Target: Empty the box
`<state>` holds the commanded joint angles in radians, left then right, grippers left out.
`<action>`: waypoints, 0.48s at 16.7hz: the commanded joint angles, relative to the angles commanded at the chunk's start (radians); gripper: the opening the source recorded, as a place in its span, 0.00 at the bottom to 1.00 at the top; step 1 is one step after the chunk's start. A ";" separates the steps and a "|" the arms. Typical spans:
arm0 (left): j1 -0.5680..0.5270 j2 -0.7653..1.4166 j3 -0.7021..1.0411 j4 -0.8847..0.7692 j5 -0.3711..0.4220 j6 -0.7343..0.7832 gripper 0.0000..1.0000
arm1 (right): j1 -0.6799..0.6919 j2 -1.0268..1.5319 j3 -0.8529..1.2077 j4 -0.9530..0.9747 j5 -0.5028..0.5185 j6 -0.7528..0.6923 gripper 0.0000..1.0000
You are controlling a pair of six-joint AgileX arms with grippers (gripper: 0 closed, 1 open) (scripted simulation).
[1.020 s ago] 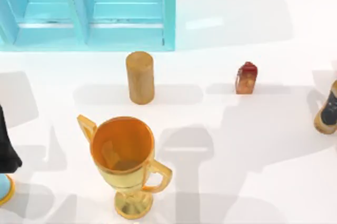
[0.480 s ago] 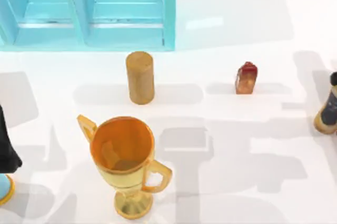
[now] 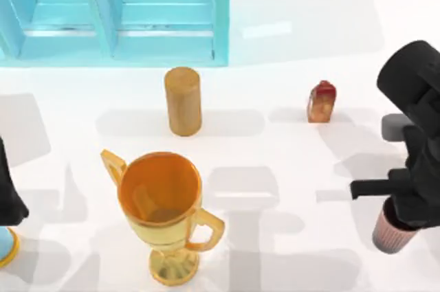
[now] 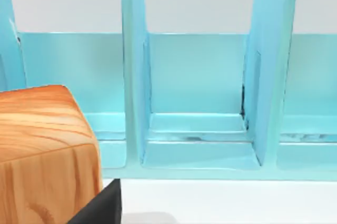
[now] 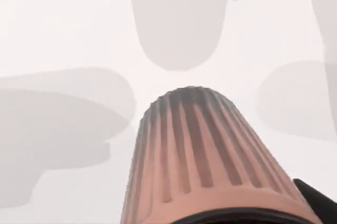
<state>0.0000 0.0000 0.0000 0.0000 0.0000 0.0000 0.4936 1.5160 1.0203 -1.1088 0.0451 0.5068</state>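
So we've got the box (image 3: pixel 117 14) sitting at the far left of the table (image 3: pixel 289 38). Just in front of it stands the wooden cylinder (image 3: pixel 183 100), and nearer still, the trophy cup (image 3: pixel 163 209). A little bottle (image 3: pixel 321 102) is off to the cylinder's right, well apart. Near right, a ribbed cup (image 3: pixel 392 231) sits under our right arm (image 3: pixel 416 134). Our left arm (image 3: pixel 8 196) is at the near left edge.

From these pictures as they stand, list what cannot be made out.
- Right gripper, top view: its own arm covers the fingers over the ribbed pink cup.
- Left gripper: cut off by the picture's left edge.
- Box: its far part is cropped by the top edge.
- Wooden block, left wrist view: partly out of frame.
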 joint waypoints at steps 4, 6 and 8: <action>0.000 0.000 0.000 0.000 0.000 0.000 1.00 | 0.005 -0.005 -0.004 0.005 0.002 0.004 0.00; 0.000 0.000 0.000 0.000 0.000 0.000 1.00 | 0.003 0.002 -0.006 0.006 -0.002 0.003 0.00; 0.000 0.000 0.000 0.000 0.000 0.000 1.00 | 0.012 0.016 -0.033 0.043 -0.002 0.000 0.00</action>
<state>0.0000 0.0000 0.0000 0.0000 0.0000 0.0000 0.5058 1.5315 0.9874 -1.0655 0.0433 0.5069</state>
